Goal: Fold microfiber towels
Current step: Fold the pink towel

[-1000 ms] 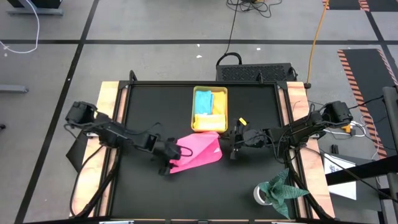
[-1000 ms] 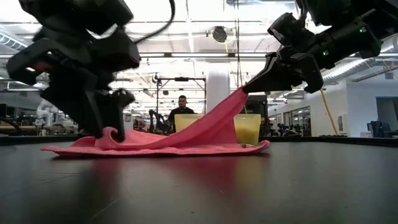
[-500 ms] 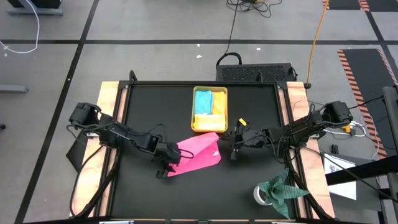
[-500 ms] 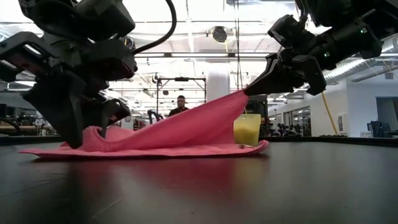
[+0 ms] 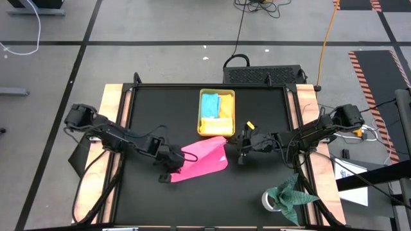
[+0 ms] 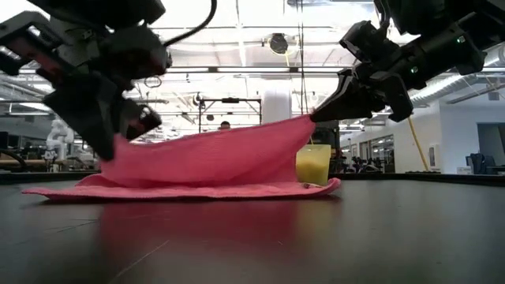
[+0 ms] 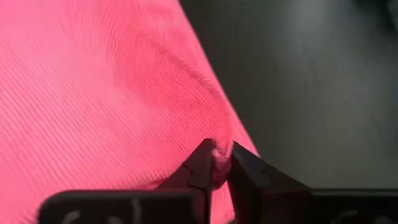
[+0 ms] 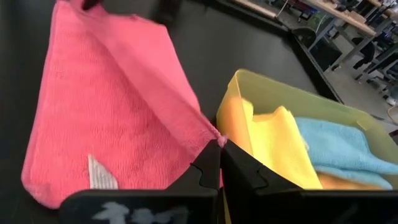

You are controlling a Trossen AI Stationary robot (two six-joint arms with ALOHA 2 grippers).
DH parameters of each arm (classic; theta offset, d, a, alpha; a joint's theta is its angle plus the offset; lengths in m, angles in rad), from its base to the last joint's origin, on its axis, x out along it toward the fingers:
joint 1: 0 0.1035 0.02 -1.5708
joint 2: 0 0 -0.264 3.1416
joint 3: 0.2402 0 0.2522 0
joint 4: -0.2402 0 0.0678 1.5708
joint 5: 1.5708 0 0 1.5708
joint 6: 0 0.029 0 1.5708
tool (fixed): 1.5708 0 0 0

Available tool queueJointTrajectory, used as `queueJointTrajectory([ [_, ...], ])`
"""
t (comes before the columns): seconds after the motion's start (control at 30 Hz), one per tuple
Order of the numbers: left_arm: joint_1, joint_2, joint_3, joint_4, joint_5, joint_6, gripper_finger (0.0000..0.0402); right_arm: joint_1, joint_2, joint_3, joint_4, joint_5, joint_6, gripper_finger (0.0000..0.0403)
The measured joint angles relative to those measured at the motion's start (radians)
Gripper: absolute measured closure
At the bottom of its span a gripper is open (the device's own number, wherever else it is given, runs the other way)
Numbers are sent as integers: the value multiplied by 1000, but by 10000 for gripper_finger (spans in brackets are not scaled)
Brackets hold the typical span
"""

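Note:
A pink microfiber towel (image 5: 204, 158) lies mid-table, partly doubled. Its lower layer (image 6: 189, 190) is flat on the table and its upper layer (image 6: 213, 154) is raised between my two grippers. My left gripper (image 5: 172, 165) is shut on the towel's left end. My right gripper (image 5: 232, 145) is shut on its right corner, higher up. Behind it stands a yellow tray (image 5: 201, 109) holding a light blue towel (image 5: 210, 102) and a yellow towel (image 5: 215, 122). The right wrist view also shows both towels in the tray. My left gripper pinches the towel's edge (image 7: 219, 157) at its left end between its two fingers, slanting down from the table's left. That end (image 6: 117, 156) is lifted off the table. My right gripper pinches the towel's right corner (image 8: 217, 138) between its fingertips, coming level from the table's right. The corner (image 6: 306, 120) is held well above the table. The raised layer runs taut from it down to my left gripper.
A green plant stands at the table's near right corner in a small white pot (image 5: 270, 199). A small yellow piece (image 5: 250, 125) is part of my right gripper. Bare black tabletop (image 5: 154, 115) stretches left of the tray and in front of the towel.
My left gripper has shut on the towel's left end and risen, lifting that end off the table. The upper layer still runs up to my right gripper. The lower layer has stayed on the table.

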Motion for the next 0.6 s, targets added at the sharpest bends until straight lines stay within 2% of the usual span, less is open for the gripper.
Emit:
queueJointTrajectory([
  [0.13, -13, -62, 1, -41, -80, 8, 395, 0, 0, 0, -10, 0, 0, 403],
  [0.27, -47, -130, 2, -119, -269, -12, 397, 1, 0, 0, -12, 4, -1, 403],
  [0.4, -114, -209, 23, -209, -486, -141, 397, 31, -15, 0, 14, -9, 37, 403],
  [0.5, -185, -278, 44, -191, -468, -212, 397, 66, -58, 1, 41, -168, 95, 403],
  [0.6, -269, -326, 77, -118, -407, -249, 398, 104, -95, -2, 110, -443, 194, 403],
])
